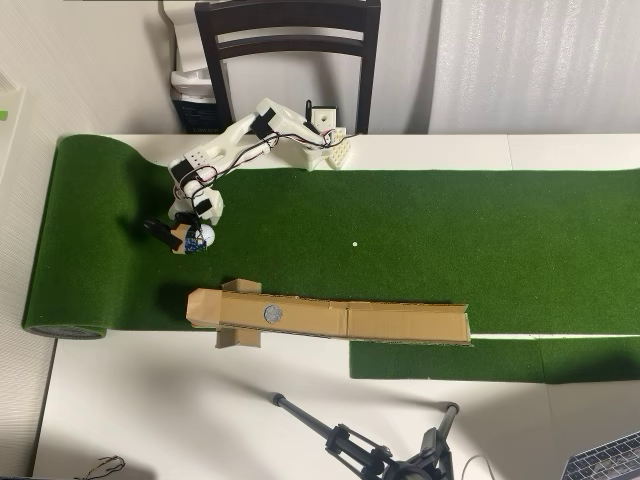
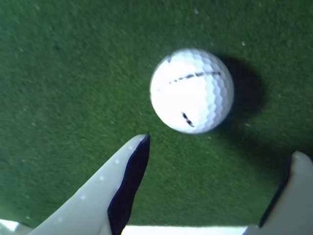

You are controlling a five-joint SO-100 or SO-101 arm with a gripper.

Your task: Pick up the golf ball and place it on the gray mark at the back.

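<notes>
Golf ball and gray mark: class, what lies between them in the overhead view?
In the overhead view, only bare green turf and the near wall of the cardboard ramp separate the golf ball from the gray mark.

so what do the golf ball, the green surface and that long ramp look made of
Golf ball: hard glossy white plastic, judging by its dimples and sheen. Green surface: artificial turf, likely synthetic, matte and fuzzy, rolled at one end. Ramp: brown corrugated cardboard, matte, with folded flaps.

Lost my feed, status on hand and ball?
Hand open, nothing held. Golf ball on green turf, just ahead of the fingers. Gray mark on cardboard ramp, unoccupied. Nothing blocking.
</notes>
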